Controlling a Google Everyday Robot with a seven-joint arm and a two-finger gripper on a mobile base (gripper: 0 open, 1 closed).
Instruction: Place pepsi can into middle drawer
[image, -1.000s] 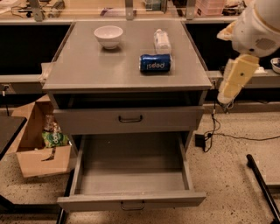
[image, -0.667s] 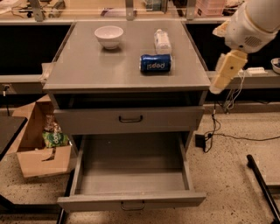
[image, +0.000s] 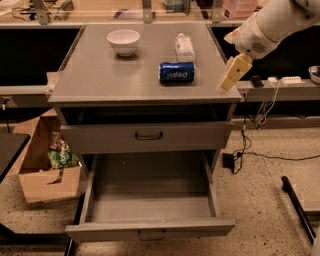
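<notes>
Warm overhead light gives the cabinet top (image: 100, 75) a soft sheen, while the open middle drawer (image: 150, 200) lies in shade. The gripper (image: 234, 74), over the top's right edge, is brightly lit.

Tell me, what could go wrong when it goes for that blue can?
The pepsi can lies on its side, so a nudge from the gripper, hovering at the right edge of the cabinet top, might roll it away. The clear bottle lies just behind the can and could get knocked. The middle drawer is open far below; a can released early might bounce out.
</notes>
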